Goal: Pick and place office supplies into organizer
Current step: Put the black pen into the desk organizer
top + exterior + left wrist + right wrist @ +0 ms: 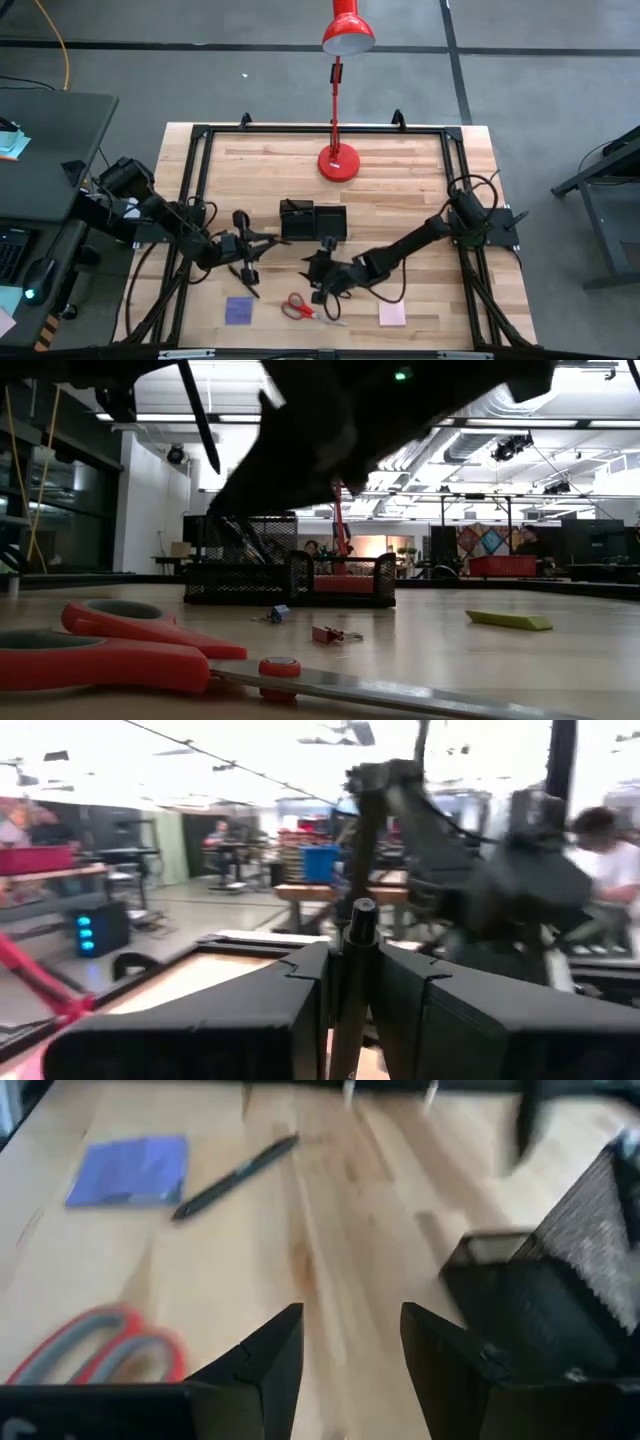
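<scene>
My left gripper is left of the black organizer and shut on a thin black pen. In the low view that pen stands steep, high above the table. My right gripper hovers open over the wood just in front of the organizer, with nothing between its fingers. Lying flat on the table are the red-handled scissors, a second black pen, a purple pad and a pink pad. My left gripper pinches the pen's shaft between its two fingers. The pen's end sticks out past the fingertips. The pen is lifted clear of the table and stands nearly upright.
A red desk lamp stands at the far middle, behind the organizer. Small blue and red clips and a flat yellow-green piece lie on the wood near the organizer. A black frame borders the table.
</scene>
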`<state>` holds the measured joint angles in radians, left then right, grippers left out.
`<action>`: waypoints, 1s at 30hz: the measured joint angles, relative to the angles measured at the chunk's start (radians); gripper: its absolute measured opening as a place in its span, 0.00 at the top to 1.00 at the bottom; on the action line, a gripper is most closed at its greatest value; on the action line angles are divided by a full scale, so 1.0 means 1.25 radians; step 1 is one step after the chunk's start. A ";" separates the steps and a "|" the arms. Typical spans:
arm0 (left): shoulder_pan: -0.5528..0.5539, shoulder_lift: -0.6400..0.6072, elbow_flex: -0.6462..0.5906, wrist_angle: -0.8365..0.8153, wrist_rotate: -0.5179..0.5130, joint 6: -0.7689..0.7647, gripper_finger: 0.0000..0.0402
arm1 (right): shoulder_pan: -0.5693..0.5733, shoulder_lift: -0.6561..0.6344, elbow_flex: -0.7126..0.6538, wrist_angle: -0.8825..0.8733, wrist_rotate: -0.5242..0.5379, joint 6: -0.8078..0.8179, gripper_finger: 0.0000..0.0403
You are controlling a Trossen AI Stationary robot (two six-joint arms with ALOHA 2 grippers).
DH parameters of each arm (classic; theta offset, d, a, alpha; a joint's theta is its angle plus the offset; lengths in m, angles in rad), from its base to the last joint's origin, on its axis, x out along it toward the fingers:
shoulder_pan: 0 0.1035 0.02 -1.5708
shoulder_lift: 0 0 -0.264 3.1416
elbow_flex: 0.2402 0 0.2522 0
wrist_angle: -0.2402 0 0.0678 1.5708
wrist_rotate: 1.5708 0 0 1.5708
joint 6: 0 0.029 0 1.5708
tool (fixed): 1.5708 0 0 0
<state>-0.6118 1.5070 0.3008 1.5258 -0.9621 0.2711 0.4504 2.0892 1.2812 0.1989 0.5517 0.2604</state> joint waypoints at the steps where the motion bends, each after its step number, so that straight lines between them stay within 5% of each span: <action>1: 0.009 -0.001 0.000 0.004 -0.002 0.012 0.91 | 0.010 0.000 0.000 -0.015 -0.002 0.016 0.60; 7: 0.113 -0.028 0.001 -0.012 0.040 -0.015 0.89 | 0.081 0.000 0.000 -0.038 0.029 0.066 0.60; 19: 0.405 -0.047 0.001 -0.153 0.277 -0.208 0.91 | 0.164 0.000 0.000 -0.035 0.159 0.083 0.60; 30: 0.458 -0.047 0.001 -0.218 0.341 -0.284 0.91 | 0.165 0.000 0.000 -0.035 0.161 0.087 0.60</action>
<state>-0.0390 1.4479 0.3016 1.2530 -0.5362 -0.0837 0.6571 2.0892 1.2812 0.1547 0.7525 0.3695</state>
